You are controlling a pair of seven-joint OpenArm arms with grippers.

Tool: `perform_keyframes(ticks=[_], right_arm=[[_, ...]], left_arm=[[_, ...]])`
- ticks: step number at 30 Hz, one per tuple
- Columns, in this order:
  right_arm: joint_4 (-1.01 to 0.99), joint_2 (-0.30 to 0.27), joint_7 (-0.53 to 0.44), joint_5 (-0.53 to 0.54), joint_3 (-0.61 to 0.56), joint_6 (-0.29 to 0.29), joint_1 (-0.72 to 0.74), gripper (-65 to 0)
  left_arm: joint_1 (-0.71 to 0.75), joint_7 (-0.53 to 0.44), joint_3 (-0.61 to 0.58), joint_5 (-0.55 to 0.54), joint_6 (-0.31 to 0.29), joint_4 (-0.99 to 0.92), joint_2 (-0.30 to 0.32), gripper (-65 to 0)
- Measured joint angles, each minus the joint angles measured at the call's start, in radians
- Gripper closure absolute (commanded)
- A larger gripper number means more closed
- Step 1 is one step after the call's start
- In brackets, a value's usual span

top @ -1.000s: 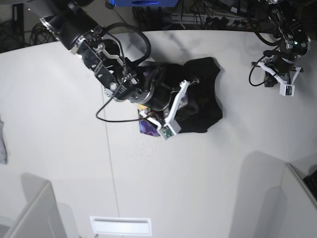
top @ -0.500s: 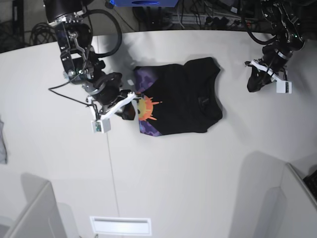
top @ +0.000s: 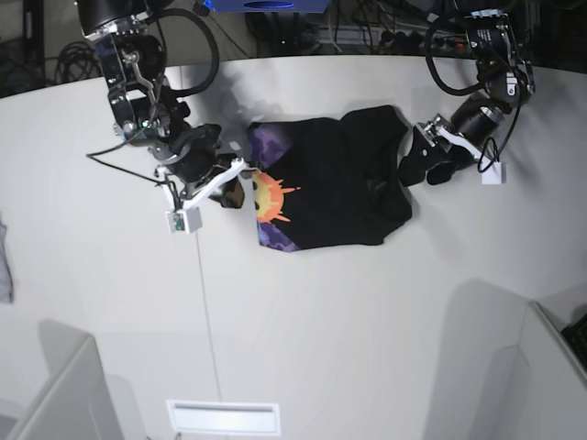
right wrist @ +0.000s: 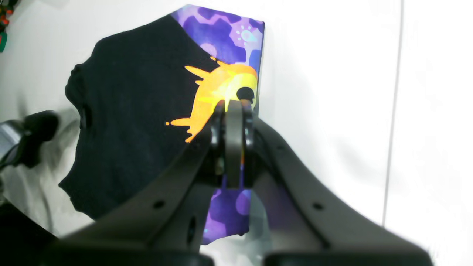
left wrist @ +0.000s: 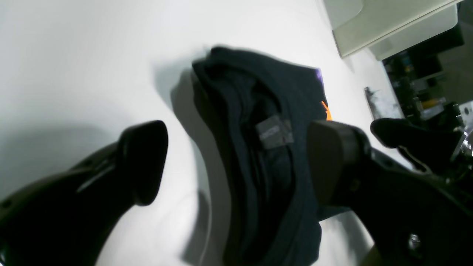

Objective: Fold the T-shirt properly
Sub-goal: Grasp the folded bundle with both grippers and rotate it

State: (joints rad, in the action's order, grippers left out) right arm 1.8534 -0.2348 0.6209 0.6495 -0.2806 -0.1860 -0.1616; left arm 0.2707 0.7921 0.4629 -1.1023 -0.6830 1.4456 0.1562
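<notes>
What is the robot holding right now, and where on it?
Nothing, it seems. The left gripper is open above the shirt at its collar end. The right gripper is shut at the printed edge, with no cloth seen between its fingers.

Black T-shirt, purple and orange print, on my white bench.

The T-shirt is plain black over most of its cloth, with a purple blotched strip along its left edge in the base view and an orange-yellow sun splashed across it. A grey tag shows at the neck. My tools are black; the bench is plain white.
</notes>
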Motion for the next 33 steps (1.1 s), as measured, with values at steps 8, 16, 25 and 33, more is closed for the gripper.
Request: perform_keyframes(ticks=[8, 16, 25, 33], right_arm=[[0.001, -0.035, 0.001, -0.002, 0.0, 0.003, -0.032, 0.0], [0.037, -0.064, -0.003, 0.0, 0.002, 0.002, -0.039, 0.0], [0.046, -0.064, -0.005, 0.0, 0.007, 0.002, -0.061, 0.0], [0.046, -0.064, -0.007, 0.0, 0.007, 0.002, -0.072, 0.0]], left_arm=[[-0.071, -0.009, -0.125, 0.067, 0.001, -0.059, -0.003, -57.1], [-0.108, -0.029, -0.166, 0.102, -0.024, -0.116, -0.032, -57.1], [-0.153, -0.045, -0.205, 0.105, -0.024, -0.187, -0.031, -37.8], [-0.171, -0.026, -0.22, 0.127, 0.058, -0.186, -0.025, 0.0]])
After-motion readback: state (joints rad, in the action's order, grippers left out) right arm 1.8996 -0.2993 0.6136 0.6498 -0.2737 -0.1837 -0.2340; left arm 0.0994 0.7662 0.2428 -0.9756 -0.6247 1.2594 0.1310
